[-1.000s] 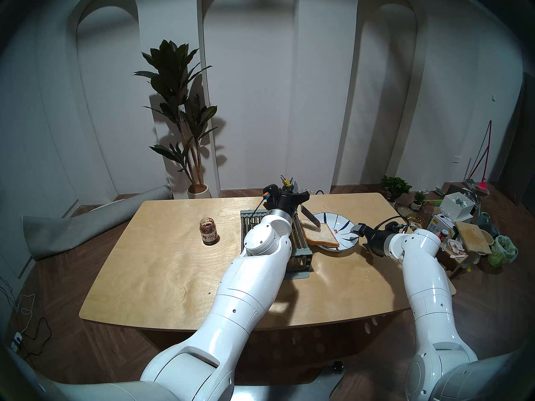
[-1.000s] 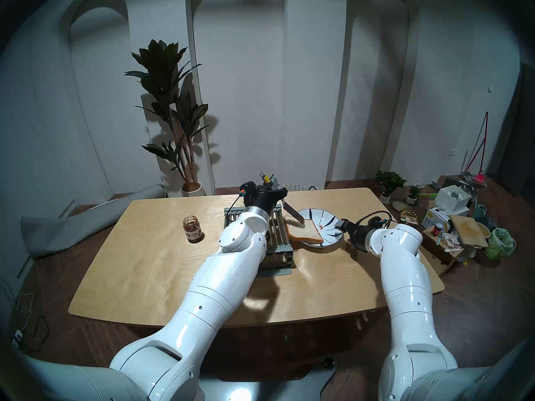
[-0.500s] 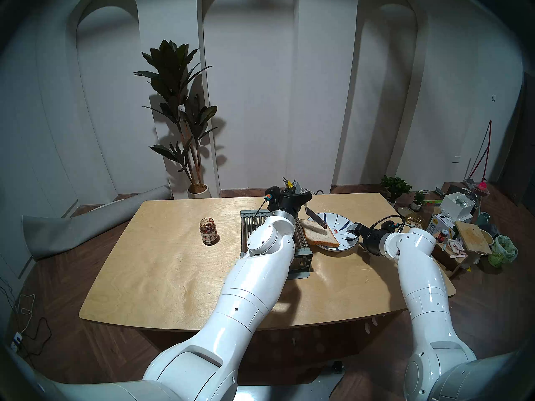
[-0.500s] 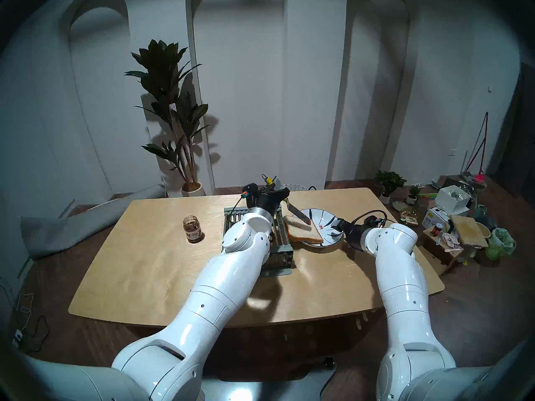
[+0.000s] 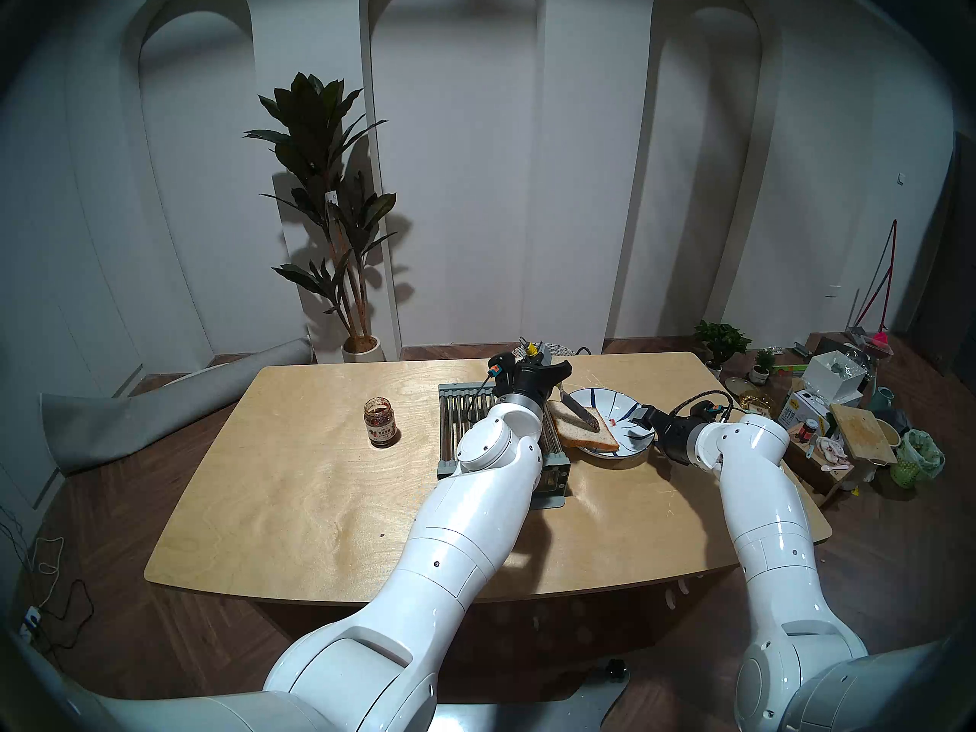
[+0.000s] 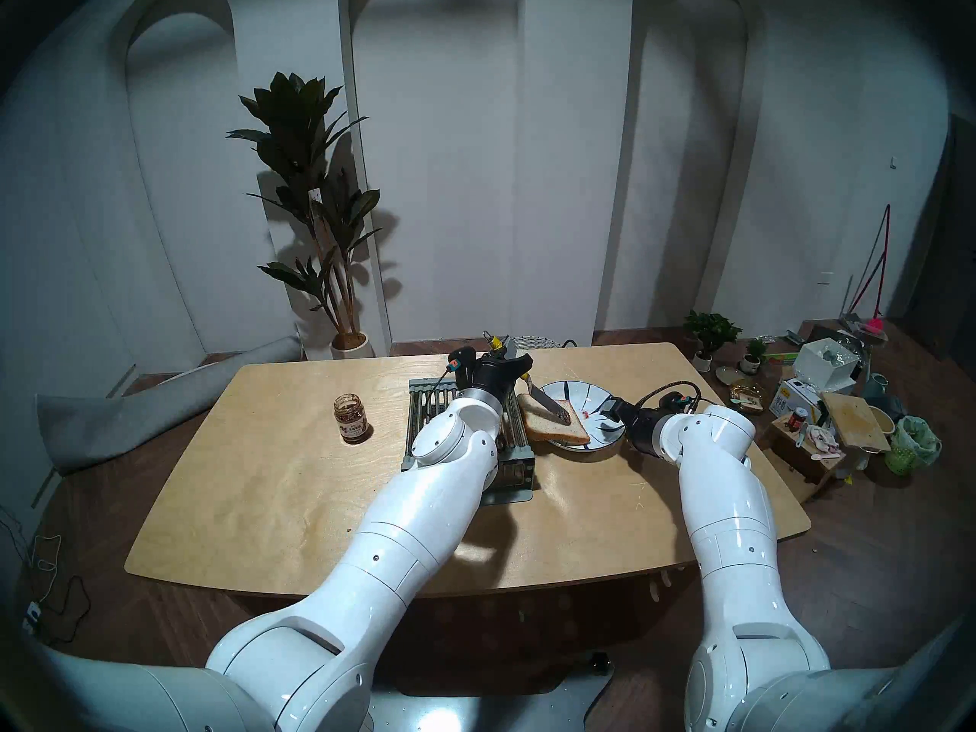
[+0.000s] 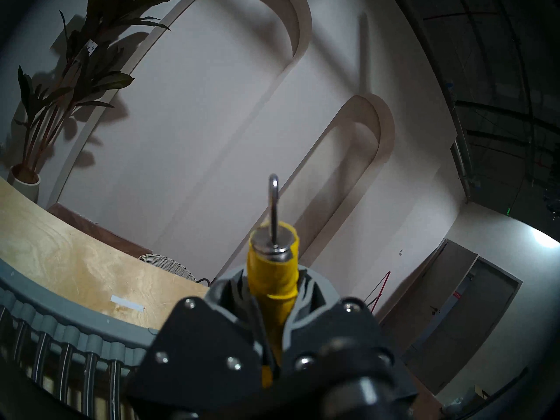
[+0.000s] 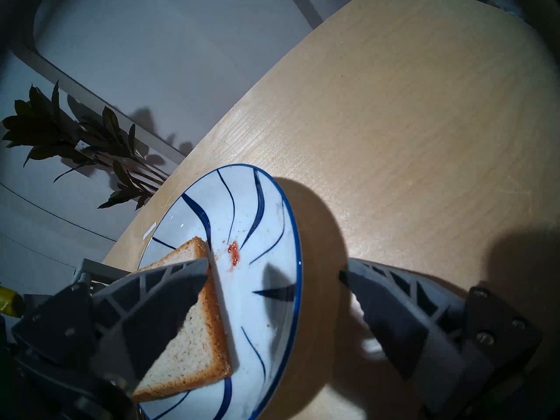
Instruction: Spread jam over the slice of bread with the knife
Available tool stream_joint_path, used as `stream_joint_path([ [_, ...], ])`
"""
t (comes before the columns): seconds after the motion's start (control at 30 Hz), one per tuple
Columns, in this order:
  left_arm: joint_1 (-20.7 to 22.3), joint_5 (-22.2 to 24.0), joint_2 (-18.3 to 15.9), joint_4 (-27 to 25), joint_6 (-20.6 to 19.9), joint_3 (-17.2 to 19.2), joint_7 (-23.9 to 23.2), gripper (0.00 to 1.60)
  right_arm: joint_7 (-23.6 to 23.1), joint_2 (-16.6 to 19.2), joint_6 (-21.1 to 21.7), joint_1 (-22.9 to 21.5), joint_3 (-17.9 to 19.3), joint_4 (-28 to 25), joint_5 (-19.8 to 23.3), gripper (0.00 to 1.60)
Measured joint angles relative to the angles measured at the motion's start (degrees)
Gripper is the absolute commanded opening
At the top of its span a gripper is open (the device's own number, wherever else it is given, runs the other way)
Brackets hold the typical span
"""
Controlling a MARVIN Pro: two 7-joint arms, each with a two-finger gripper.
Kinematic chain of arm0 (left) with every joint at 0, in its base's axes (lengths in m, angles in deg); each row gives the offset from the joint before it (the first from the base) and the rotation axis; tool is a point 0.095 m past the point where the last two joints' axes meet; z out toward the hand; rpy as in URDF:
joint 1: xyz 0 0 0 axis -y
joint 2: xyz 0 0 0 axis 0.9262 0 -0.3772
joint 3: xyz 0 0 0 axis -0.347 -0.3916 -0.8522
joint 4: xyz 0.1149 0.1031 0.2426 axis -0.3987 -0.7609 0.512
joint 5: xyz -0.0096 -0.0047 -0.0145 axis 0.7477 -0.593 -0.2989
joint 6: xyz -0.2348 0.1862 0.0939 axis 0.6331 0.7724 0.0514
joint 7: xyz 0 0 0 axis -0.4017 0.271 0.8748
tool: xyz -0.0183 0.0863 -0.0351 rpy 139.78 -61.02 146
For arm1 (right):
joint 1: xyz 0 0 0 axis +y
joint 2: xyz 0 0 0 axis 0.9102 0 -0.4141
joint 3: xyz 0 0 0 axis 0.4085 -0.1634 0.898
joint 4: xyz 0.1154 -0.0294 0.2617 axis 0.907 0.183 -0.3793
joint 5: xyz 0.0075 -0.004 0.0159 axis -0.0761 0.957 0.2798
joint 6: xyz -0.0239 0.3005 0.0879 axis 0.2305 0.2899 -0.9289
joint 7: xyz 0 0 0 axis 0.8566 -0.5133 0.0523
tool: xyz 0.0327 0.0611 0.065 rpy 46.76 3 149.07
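My left gripper (image 5: pixel 534 360) is shut on the knife's yellow handle (image 7: pixel 272 277), above the far end of the rack. The knife blade (image 5: pixel 580 413) slants down to the right, its dark, jam-smeared tip on the slice of bread (image 5: pixel 583 431). The bread lies on the left half of the white, blue-striped plate (image 5: pixel 620 401). My right gripper (image 5: pixel 640 423) is open, one finger over the bread and plate, the other outside the rim (image 8: pixel 295 228). A small red jam spot (image 8: pixel 233 256) is on the plate. The jam jar (image 5: pixel 381 422) stands lidless to the left.
A grey roller rack (image 5: pixel 465 398) lies between jar and plate, under my left forearm. A wicker basket (image 7: pixel 169 266) sits beyond the table's far edge. Boxes, a cutting board (image 5: pixel 861 432) and potted plants crowd the floor on the right.
My left gripper has sunk and shifted right, so the blade tip has slid across the bread toward its right edge. My right gripper has moved left, closer over the plate's rim.
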Motion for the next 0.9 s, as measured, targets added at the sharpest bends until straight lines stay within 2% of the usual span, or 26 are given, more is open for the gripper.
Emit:
stream_joint_path([
  [0.03, 0.1, -0.2, 0.0, 0.3, 0.1, -0.1, 0.3, 0.0, 0.0, 0.0, 0.0, 0.0, -0.1, 0.1, 0.0, 1.07],
  [0.07, 0.3, -0.4, 0.0, 0.5, 0.2, -0.1, 0.5, 0.0, 0.0, 0.0, 0.0, 0.0, -0.1, 0.1, 0.0, 1.05],
  [0.1, 0.6, -0.6, 0.1, 0.8, 0.3, -0.2, 0.9, 0.0, 0.0, -0.1, -0.1, -0.1, -0.2, 0.3, 0.0, 1.12],
  [0.17, 0.8, -0.9, 0.1, 1.0, 0.4, -0.3, 1.2, 0.0, 0.0, -0.1, -0.1, -0.1, -0.4, 0.6, -0.1, 1.13],
  [0.27, 1.2, -1.2, 0.2, 1.4, 0.7, -0.4, 1.6, 0.0, 0.0, -0.2, -0.2, -0.1, -0.6, 1.2, -0.1, 1.1],
  [0.33, 1.3, -1.2, 0.2, 1.5, 0.8, -0.4, 1.7, 0.0, 0.0, -0.2, -0.3, -0.1, -0.7, 1.4, -0.1, 0.99],
  [0.4, 1.4, -1.4, 0.2, 1.5, 0.9, -0.5, 1.7, 0.0, 0.0, -0.2, -0.4, -0.3, -0.7, 1.6, -0.1, 0.78],
  [0.6, 1.7, -1.9, 0.2, 1.9, 1.3, -0.7, 1.7, 0.0, 0.0, -0.2, -0.4, -0.3, -0.9, 2.2, -0.2, 0.7],
  [0.8, 1.9, -2.0, 0.3, 2.5, 1.6, -0.4, 1.7, 0.0, 0.0, -0.2, -0.6, -0.6, -0.9, 2.8, -0.2, 0.49],
  [0.83, 2.0, -2.0, 0.3, 2.6, 1.7, -0.4, 1.7, 0.0, 0.0, -0.2, -0.7, -0.6, -0.9, 2.8, -0.3, 0.37],
  [0.9, 2.0, -2.1, 0.3, 2.7, 1.8, -0.3, 1.6, 0.0, 0.0, -0.2, -0.8, -0.8, -1.0, 3.0, -0.3, 0.36],
])
